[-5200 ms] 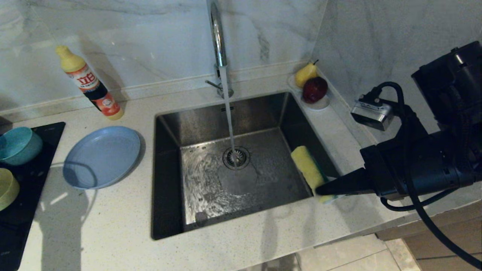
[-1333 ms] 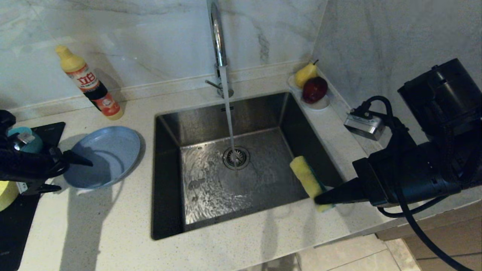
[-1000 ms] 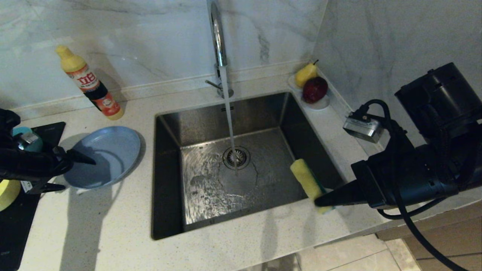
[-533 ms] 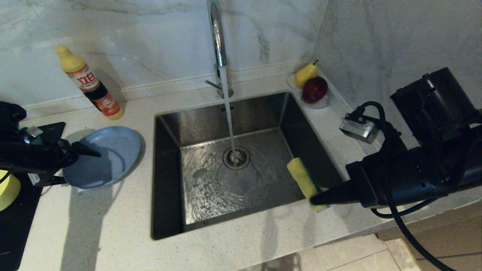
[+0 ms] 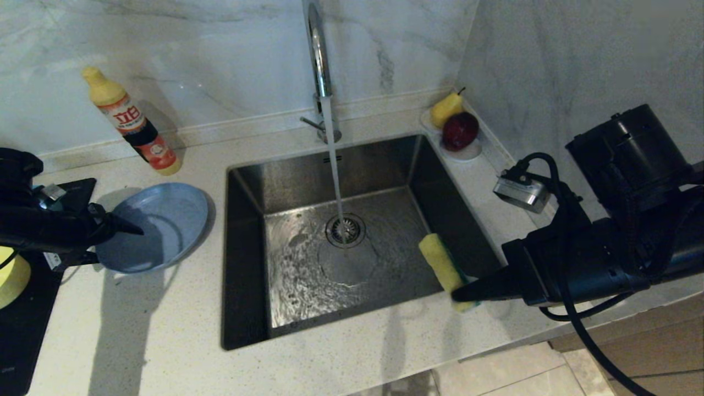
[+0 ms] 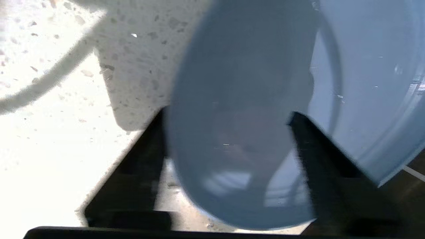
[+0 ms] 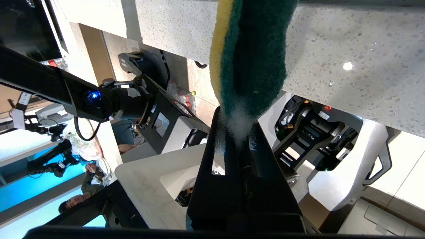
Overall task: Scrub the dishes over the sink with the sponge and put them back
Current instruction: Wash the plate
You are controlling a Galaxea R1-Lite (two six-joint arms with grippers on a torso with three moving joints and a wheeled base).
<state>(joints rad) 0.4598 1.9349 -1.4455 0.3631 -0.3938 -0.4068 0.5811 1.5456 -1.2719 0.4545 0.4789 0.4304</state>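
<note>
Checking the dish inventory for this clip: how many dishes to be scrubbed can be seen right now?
2. The grey-blue plate lies on the counter left of the sink, at the left gripper. The yellow bowl shows at the far left edge. Another may be hidden behind the left arm.

Speckled worktop (image 5: 165,330) with bottle (image 5: 132,124), saucer (image 5: 467,153)

The left gripper (image 5: 113,242) has not yet clamped the blurred plate (image 6: 245,109) rim between its fingers, and beyond that hand the yellow bowl (image 5: 11,278) is cut by the picture's edge while the arm hides the teal bowl.
</note>
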